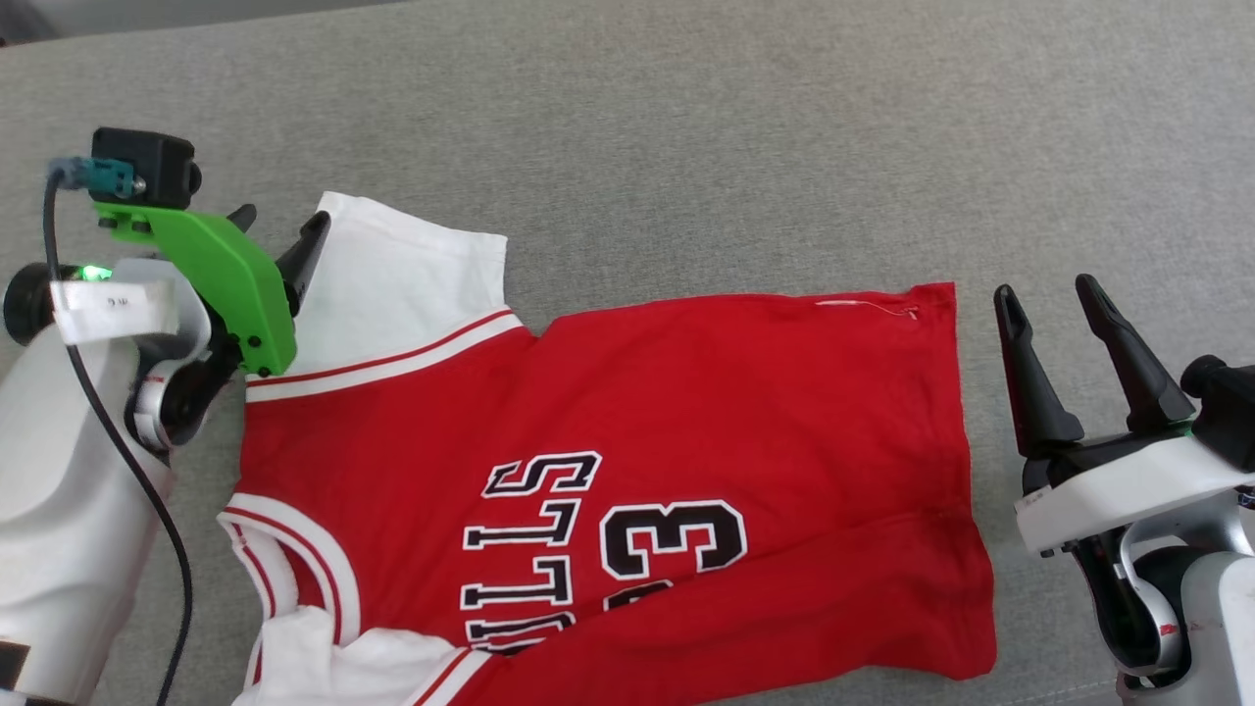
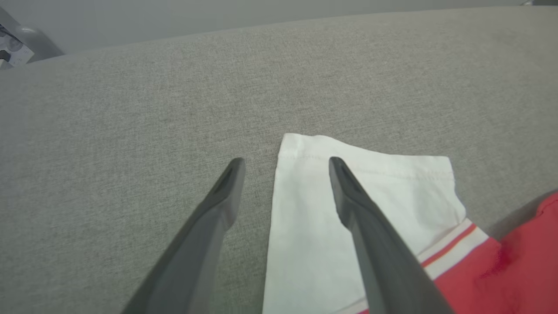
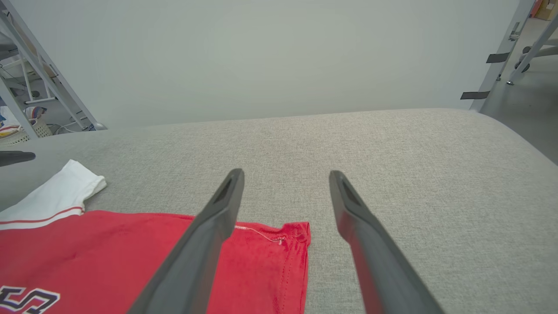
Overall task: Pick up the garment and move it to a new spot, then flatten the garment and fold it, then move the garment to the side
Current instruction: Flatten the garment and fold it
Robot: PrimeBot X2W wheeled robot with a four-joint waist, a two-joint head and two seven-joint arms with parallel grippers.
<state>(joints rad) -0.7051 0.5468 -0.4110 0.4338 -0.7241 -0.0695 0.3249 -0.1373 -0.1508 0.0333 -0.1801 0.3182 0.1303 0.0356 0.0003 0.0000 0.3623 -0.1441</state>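
The garment, red with white sleeves and a black "BULLS 23" print, lies spread face up on the grey cushion, collar to the left and hem to the right. My left gripper hovers open at the far white sleeve, one finger over the sleeve and the other over bare cushion. My right gripper stands open just right of the hem, its fingers empty. In the right wrist view the far hem corner lies between and below my open fingers.
The near sleeve is folded over at the bottom edge of the head view. Grey cushion stretches beyond the shirt to a pale wall. Metal frame legs stand off the cushion's right end, and shelving off the left.
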